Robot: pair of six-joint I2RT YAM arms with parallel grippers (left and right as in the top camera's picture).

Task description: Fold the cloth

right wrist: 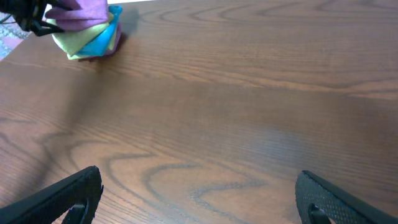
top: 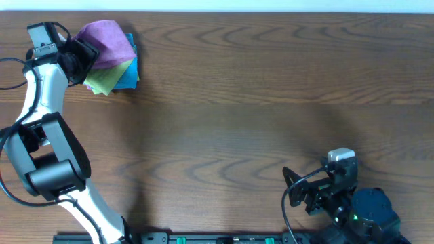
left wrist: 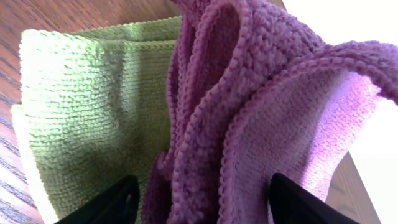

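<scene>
Overhead cam: fixed high, looks straight down on the table. It is the widest & farthest view, w/ left arm & right arm both in frame.

Left wrist cam: sits behind the left gripper & looks fwd past its fingertips at the bottom edge. V. close: the cloth just ahead of the fingers fills most of the frame, w/ green cloth beside it.

Right wrist cam: low over the wood, looks fwd past the right gripper at a shallow angle. The cloth pile is far ahead, left of the fingers.

Shared: cloth pile shows in all 3 views; overhead & right wrist also share bare tabletop.
</scene>
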